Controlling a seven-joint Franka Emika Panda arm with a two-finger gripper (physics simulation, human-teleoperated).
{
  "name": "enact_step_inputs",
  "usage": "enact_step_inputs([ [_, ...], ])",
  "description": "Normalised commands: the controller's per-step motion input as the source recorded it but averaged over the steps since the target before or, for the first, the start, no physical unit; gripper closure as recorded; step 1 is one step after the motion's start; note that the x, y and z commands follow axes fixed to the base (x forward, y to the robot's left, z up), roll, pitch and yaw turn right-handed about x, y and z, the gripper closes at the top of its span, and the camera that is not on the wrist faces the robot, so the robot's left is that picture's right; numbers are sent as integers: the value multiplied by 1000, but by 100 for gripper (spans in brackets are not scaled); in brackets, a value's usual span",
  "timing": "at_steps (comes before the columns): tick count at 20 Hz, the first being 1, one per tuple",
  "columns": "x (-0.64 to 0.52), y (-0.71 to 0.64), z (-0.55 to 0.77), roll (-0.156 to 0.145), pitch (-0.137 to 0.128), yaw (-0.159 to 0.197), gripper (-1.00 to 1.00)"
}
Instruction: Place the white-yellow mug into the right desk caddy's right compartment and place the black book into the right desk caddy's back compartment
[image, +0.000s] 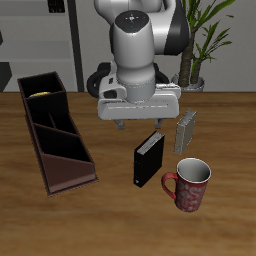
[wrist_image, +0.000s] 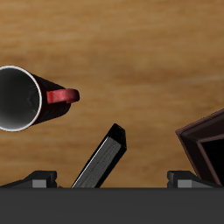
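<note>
The black book (image: 148, 160) stands upright on the table near the middle; in the wrist view (wrist_image: 103, 157) its top edge runs between my fingers. My gripper (image: 138, 122) hovers above the book and a little farther back, open and empty; in the wrist view (wrist_image: 114, 182) both fingertips stand wide apart. The right desk caddy (image: 68, 172) is a long dark maroon tray lying beside the arm, and its corner shows in the wrist view (wrist_image: 206, 140). The white-yellow mug (image: 42, 92) sits in the caddy's farthest-back cell, with only a yellow and white sliver showing.
A dark red patterned mug (image: 188, 183) stands near the table's front edge beside the black book, and also shows in the wrist view (wrist_image: 19, 98). A thin grey patterned book (image: 185, 130) stands behind it. A potted plant (image: 195, 70) stands at the back.
</note>
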Motion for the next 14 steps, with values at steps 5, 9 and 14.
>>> enact_step_inputs([
  [5,3,-25,-145,0,-18,-81,-100],
  [9,-1,-31,-173,-16,-19,-79,-100],
  [14,15,60,-211,1,1,-52,-100],
])
